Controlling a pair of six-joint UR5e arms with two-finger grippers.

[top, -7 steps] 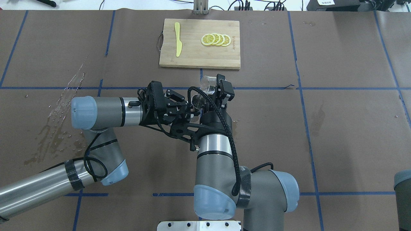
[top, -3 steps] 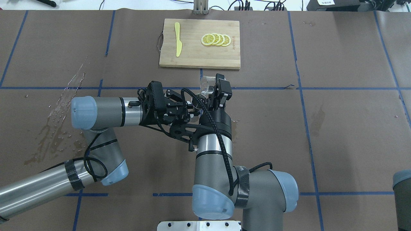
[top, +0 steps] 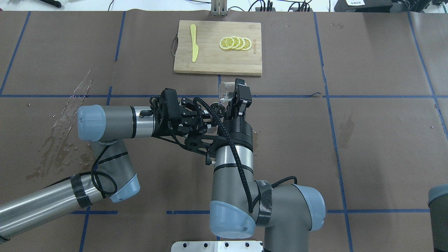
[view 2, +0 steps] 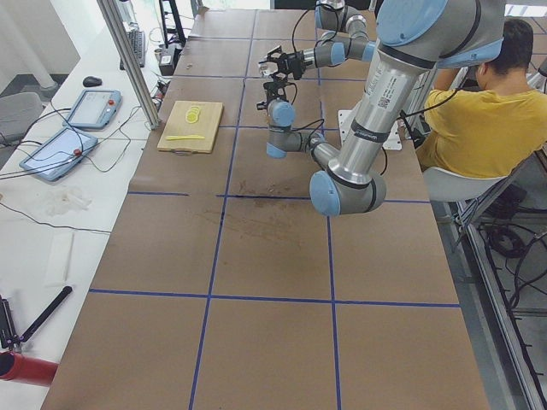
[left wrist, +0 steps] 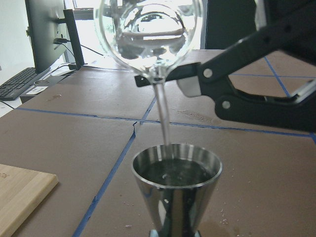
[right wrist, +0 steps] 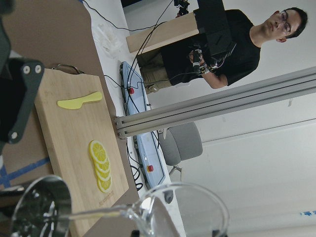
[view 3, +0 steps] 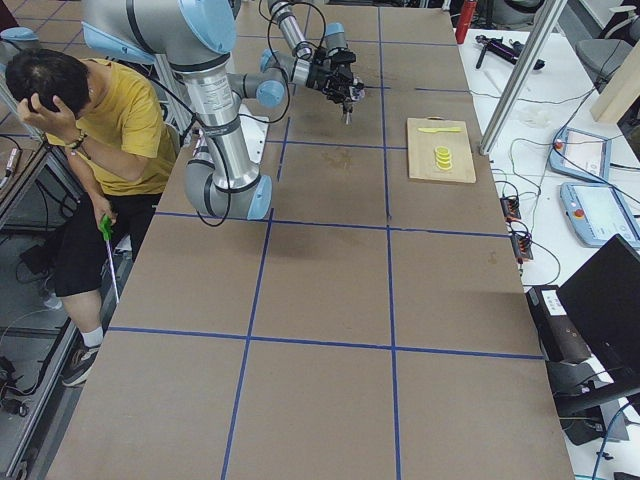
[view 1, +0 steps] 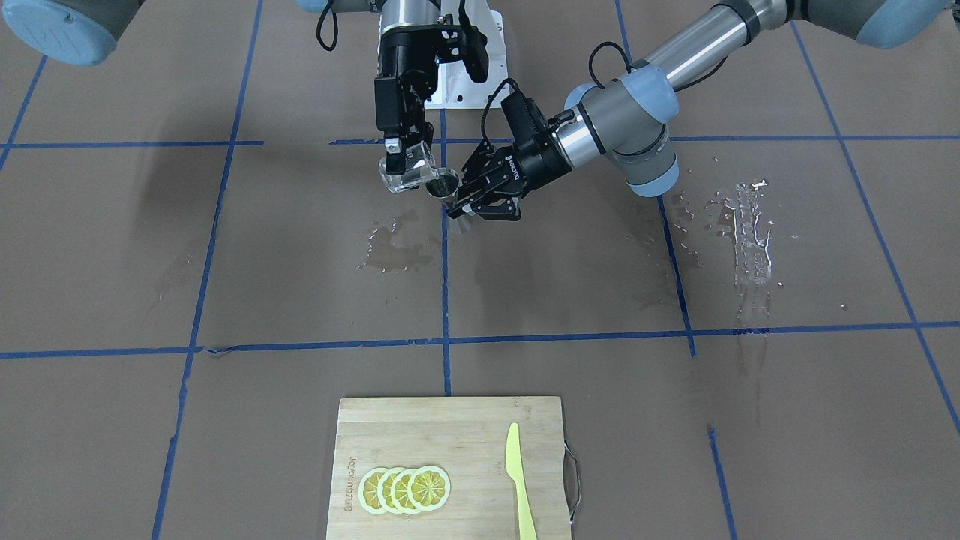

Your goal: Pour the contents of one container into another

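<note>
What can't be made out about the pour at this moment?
Base of the jigger: cut off by the left wrist view's bottom edge.
How full the glass cup is: lost to reflections in the left wrist view.
Both containers: too small in the side views.

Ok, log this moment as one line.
phase: pouring | right gripper: holds glass tilted over steel cup | left gripper: holds steel cup upright, off table | stream: falling into steel cup

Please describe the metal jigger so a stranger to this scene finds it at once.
From the wooden cutting board, move toward the robot. There the left gripper holds the steel jigger upright under a tilted glass cup; only the jigger is opaque, shiny and conical.
</note>
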